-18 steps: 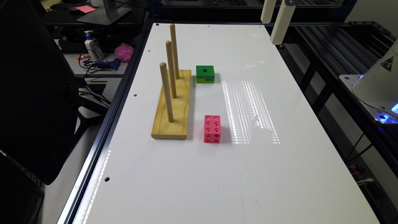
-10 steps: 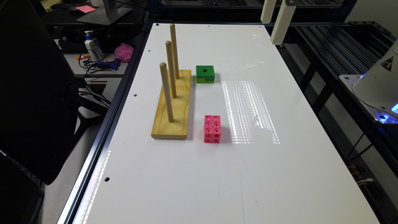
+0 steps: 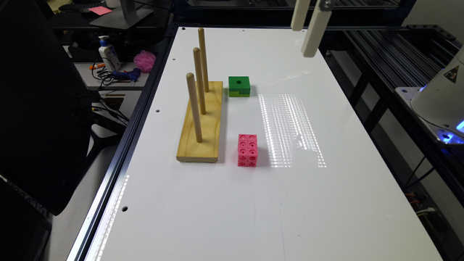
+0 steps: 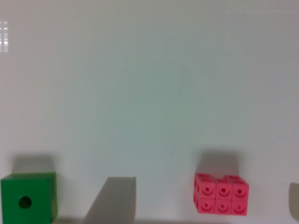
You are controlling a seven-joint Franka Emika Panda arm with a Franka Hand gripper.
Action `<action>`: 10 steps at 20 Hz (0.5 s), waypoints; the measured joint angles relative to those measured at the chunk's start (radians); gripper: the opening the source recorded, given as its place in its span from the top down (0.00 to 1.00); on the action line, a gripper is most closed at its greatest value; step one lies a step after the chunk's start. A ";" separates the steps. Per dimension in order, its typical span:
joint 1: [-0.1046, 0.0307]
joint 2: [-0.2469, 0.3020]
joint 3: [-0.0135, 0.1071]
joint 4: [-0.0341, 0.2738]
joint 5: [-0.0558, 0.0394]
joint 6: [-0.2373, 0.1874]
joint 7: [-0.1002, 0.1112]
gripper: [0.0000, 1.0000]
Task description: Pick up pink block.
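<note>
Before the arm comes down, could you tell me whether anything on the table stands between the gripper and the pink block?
Nothing visible does. The pink block lies alone on the white table, apart from the wooden peg stand on the exterior view's left and the green block farther back. The gripper hangs high above the table's middle.

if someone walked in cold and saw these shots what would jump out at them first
Likely the pink block, bright against the white table, lying just to the exterior view's right of the wooden peg board with its three upright pegs. Next, the green cube, farther back beside the board's far end. The gripper hangs well above the table's middle, away from both blocks.
</note>
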 joint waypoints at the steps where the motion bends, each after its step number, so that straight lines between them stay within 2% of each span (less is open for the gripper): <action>1: 0.000 0.014 0.002 0.013 0.0000 0.001 0.001 0.00; 5: 0.000 0.050 0.008 0.049 0.0003 0.001 0.004 0.00; 10: 0.000 0.064 0.027 0.064 0.0010 0.001 0.023 0.00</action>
